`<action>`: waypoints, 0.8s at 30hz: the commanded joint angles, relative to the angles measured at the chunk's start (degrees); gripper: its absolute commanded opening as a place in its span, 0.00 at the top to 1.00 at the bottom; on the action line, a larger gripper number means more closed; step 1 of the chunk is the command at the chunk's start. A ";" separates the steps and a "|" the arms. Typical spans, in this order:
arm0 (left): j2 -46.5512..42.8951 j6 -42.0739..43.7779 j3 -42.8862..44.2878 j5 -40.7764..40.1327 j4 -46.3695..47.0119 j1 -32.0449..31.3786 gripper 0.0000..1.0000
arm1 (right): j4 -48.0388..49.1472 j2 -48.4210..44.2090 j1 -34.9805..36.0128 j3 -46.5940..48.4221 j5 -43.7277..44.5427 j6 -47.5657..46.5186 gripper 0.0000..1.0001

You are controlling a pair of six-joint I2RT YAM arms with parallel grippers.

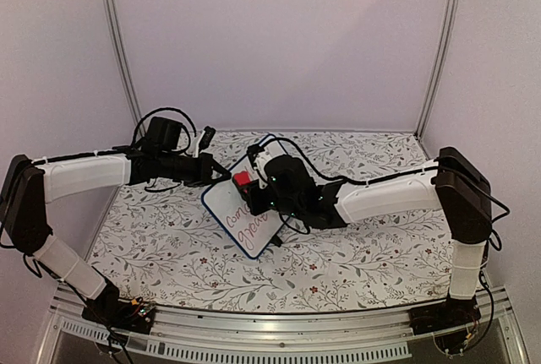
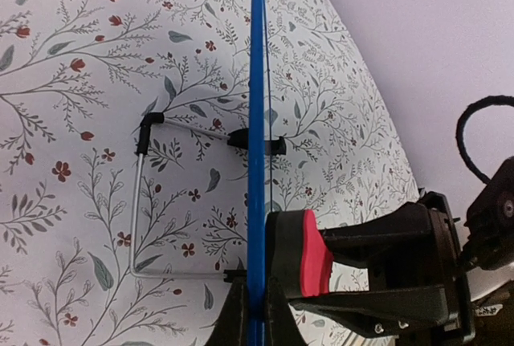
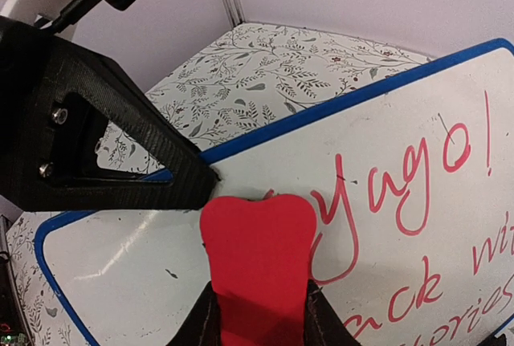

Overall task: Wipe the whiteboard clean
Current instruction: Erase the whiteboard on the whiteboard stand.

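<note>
Glossy white rectangular whiteboard [image 3: 385,145], thin dark-blue rim, rounded corners; red handwriting, legible part "yago!". Location: mid-table, tilted. Left gripper [image 2: 255,314] pinches its rim. Right gripper [image 3: 261,318] clamps a soft red block eraser [image 3: 259,242] against the board's face. Underlay: matte floral-print tablecloth [image 1: 355,254].

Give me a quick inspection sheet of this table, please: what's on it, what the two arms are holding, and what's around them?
Surface: table under a flowered cloth.
Job's things: whiteboard held at a tilt, with red handwriting on it; red eraser against its face.
Clutter: nothing seen.
Grippers: left gripper shut on the whiteboard's blue rim; right gripper shut on the red eraser.
Cables: black cables loop over both wrists.
Surroundings: lilac walls; metal posts in the back corners.
</note>
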 commanded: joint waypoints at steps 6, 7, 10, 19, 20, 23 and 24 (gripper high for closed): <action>-2.01 0.33 0.13 3.00 1.34 -1.30 1.00 | -1.82 -1.39 1.42 -4.15 -3.52 -1.53 0.78; -2.00 0.32 0.08 2.99 1.35 -1.31 1.00 | -1.82 -1.59 1.42 -4.62 -3.40 -1.45 0.78; -2.00 0.32 0.13 3.01 1.37 -1.25 1.00 | -1.82 -2.30 1.42 -6.06 -2.98 -1.36 0.78; -1.91 0.33 0.13 3.08 1.38 -1.24 1.00 | -2.00 -3.58 1.19 -8.22 0.08 0.15 0.78; -1.93 0.32 0.11 3.13 1.37 -1.31 1.00 | -2.04 -3.56 0.97 -8.15 0.20 0.47 0.78; -1.91 0.28 0.04 3.18 1.42 -1.24 1.00 | -2.09 -3.47 0.03 -7.32 -0.19 1.71 0.78; -1.92 0.27 0.06 3.17 1.42 -1.29 1.00 | -2.15 -3.31 -0.17 -6.85 -0.22 1.78 0.78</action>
